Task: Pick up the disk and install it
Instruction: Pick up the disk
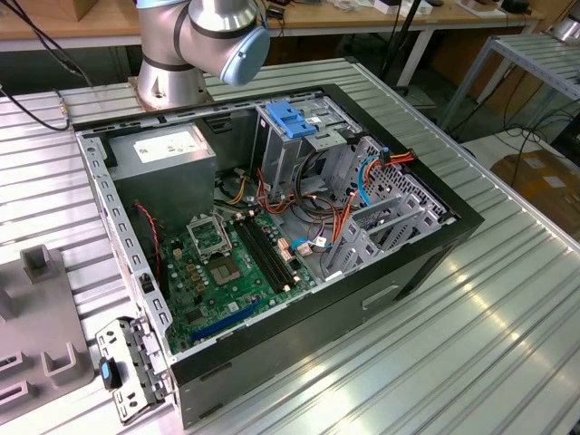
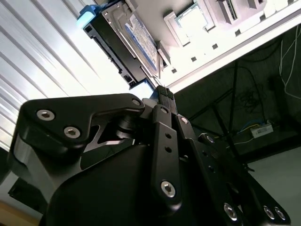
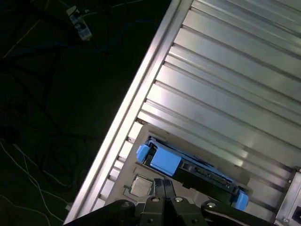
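Fingers [image 2: 161, 94] of the gripper [image 2: 165, 92] are pressed together with nothing between them, their tips well above the disk [image 2: 129, 40]. In both wrist views the disk, with its blue side rails [image 3: 164, 162], sits on a grey fixture plate [image 2: 188, 47] near the edge of the ribbed metal table [image 3: 225, 70]. Farther off, in the exterior view, the arm [image 1: 204, 36] rises behind the open computer case [image 1: 362, 308].

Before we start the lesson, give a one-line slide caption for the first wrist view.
Shut gripper pointed toward the blue-railed disk lying near the edge of the ribbed metal table.
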Available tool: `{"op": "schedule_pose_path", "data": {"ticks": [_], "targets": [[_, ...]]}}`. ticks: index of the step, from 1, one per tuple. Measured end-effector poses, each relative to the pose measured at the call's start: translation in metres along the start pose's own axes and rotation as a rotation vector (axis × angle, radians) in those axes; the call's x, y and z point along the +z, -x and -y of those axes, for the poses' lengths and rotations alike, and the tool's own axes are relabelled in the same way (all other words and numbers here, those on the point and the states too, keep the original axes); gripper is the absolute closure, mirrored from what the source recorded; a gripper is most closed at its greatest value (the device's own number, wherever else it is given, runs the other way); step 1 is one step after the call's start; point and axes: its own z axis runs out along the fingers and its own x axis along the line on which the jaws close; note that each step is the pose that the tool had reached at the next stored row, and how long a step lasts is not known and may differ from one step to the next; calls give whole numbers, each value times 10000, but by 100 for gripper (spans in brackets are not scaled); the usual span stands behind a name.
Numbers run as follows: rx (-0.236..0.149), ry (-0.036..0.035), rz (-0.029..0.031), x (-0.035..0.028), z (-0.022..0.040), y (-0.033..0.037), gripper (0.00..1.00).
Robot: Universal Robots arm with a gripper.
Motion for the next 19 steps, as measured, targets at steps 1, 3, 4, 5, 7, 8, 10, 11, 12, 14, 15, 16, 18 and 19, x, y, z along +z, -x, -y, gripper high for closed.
{"op": "schedule_pose_path", "data": {"ticks": [1, 3, 4, 5, 7, 8, 10, 11, 12, 14, 15, 16, 18, 19], "targets": [[-58, -1, -2, 0, 0, -1, 89], [-208, -5, -9, 0, 1, -4, 89], [-302, -8, -12, 0, 2, -4, 89], [-413, -11, -17, 0, 2, -5, 89], [-583, -15, -24, 1, 3, -5, 89], [-733, -18, -30, 0, 3, -4, 89], [-963, -25, -40, 0, 3, -4, 89], [-1054, -26, -42, 1, 3, -4, 89], [-1140, -28, -46, 1, 3, -4, 89], [-1340, -33, -55, 1, 3, -4, 89], [-1503, -36, -61, 1, 3, -4, 89], [-1587, -38, -64, 1, 3, -4, 89], [-1766, -42, -72, 1, 3, -4, 89], [-1855, -45, -76, 1, 3, -4, 89]]}}
